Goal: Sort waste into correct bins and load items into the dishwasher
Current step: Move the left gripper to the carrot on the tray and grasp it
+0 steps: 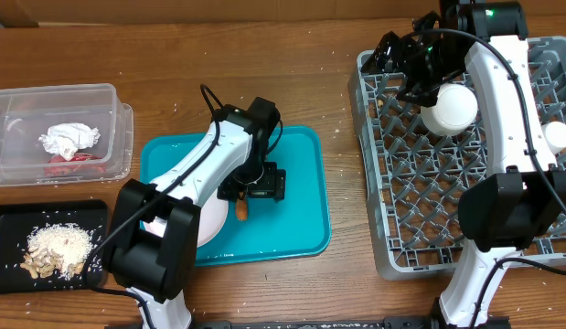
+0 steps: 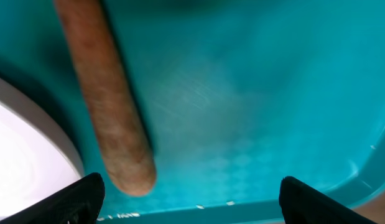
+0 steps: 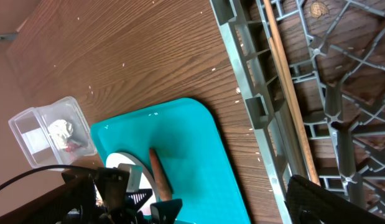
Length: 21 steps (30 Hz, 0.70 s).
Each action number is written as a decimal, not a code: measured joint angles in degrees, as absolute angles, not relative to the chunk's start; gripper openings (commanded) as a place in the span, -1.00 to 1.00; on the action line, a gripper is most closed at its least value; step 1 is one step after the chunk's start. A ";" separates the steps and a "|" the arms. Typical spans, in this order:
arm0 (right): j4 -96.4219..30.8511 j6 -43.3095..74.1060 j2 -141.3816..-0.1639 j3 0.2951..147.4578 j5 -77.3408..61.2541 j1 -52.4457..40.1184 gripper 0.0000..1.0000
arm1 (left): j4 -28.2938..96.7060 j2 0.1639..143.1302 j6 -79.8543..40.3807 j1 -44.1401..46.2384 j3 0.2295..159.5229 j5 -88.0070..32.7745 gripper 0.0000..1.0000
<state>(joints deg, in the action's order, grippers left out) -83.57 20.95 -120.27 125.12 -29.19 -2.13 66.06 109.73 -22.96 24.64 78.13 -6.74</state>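
Over the teal tray point(image 1: 301, 183), your left gripper point(image 2: 192, 202) hung low with its fingers spread wide and nothing between them. The brown sausage point(image 2: 111, 106) lay on the tray floor, its rounded end close to one fingertip, just beside the white plate point(image 1: 209, 224) on the tray's left half. Well right of the tray, your right gripper point(image 1: 397, 64) sat above the dishwasher rack point(image 1: 420, 183), fingers apart and empty, near a white cup point(image 1: 450, 105)
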 measured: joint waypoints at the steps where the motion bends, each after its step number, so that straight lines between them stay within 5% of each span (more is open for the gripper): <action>1: -83.57 20.95 -120.27 125.12 -29.19 -2.13 1.00 | 65.56 109.73 -23.35 24.60 78.02 -5.82 0.82; 14: -83.57 20.95 -120.27 125.12 -29.19 -2.13 1.00 | 57.56 109.73 -28.64 24.40 73.17 -2.11 0.70; 21: -83.59 20.97 -120.29 125.12 -29.19 -2.13 1.00 | 53.19 109.73 -29.41 24.40 69.97 -2.04 0.07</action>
<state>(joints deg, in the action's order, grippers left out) -83.59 20.97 -120.29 125.12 -29.19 -2.13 53.19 109.73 -29.41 24.40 69.97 -2.04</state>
